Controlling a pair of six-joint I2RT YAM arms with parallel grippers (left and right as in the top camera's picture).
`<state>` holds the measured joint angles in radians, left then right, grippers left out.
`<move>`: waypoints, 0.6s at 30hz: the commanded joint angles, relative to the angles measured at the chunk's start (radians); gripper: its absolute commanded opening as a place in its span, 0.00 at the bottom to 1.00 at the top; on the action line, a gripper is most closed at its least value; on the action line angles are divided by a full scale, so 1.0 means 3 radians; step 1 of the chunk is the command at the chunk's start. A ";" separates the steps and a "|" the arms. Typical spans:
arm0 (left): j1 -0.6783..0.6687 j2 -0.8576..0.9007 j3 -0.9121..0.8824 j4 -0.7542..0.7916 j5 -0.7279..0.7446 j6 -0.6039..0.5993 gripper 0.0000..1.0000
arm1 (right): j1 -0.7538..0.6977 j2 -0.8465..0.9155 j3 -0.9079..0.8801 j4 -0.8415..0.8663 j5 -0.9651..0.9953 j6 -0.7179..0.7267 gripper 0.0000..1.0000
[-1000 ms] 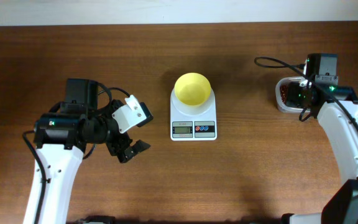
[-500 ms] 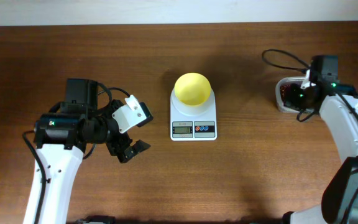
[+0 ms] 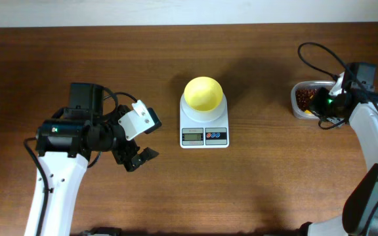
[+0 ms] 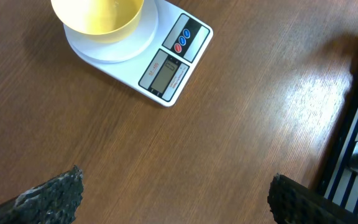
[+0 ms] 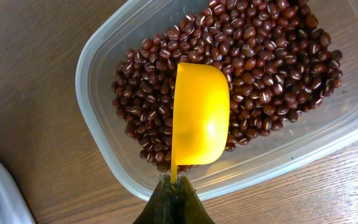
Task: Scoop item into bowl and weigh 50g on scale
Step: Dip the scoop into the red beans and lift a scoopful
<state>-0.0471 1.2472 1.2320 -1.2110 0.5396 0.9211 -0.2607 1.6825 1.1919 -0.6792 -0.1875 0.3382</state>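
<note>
Right hand (image 5: 173, 194) pinches the scoop (image 5: 201, 115) by its thin handle over the beans (image 5: 272, 68); digging in could twist it or shove the clear tub (image 5: 98, 62) at the scale's (image 3: 204, 136) 3 o'clock; left hand (image 4: 173, 198) spread, idle.

Robot lab test station. Evidence: a white left arm (image 3: 58, 170) and right arm (image 3: 373, 137) stood at a wood-grain desk (image 3: 110, 59) by a plain pale wall (image 3: 176, 10); a cable (image 3: 317, 49) looped loose off the right arm. Props were few: scale (image 3: 204, 136), bowl (image 3: 203, 92), tub (image 5: 92, 87) of beans (image 5: 260, 62), scoop (image 5: 201, 118).
</note>
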 commanded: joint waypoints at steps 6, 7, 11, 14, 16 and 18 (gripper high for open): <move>0.0020 -0.0051 -0.0015 -0.0004 0.0058 0.0039 0.99 | -0.0156 0.0031 -0.0097 0.0061 -0.0389 -0.0041 0.04; 0.0020 -0.0051 -0.0015 -0.0004 0.0058 0.0039 0.99 | -0.0182 0.0031 -0.0097 0.0048 -0.0453 -0.0041 0.04; 0.0020 -0.0051 -0.0015 -0.0004 0.0058 0.0039 0.99 | -0.0360 0.0031 -0.0097 0.0034 -0.0540 -0.0074 0.04; 0.0020 -0.0051 -0.0015 -0.0004 0.0058 0.0039 0.99 | -0.0467 0.0031 -0.0100 0.0047 -0.0683 -0.0170 0.04; 0.0020 -0.0051 -0.0015 -0.0004 0.0058 0.0039 0.99 | -0.0467 0.0031 -0.0155 0.0070 -0.0679 -0.0243 0.04; 0.0020 -0.0051 -0.0015 -0.0004 0.0058 0.0039 0.99 | -0.0465 0.0031 -0.0278 0.0184 -0.0692 -0.0238 0.04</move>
<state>-0.0471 1.2472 1.2320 -1.2110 0.5400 0.9211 -0.3935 1.6825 1.1572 -0.6449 -0.3859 0.2848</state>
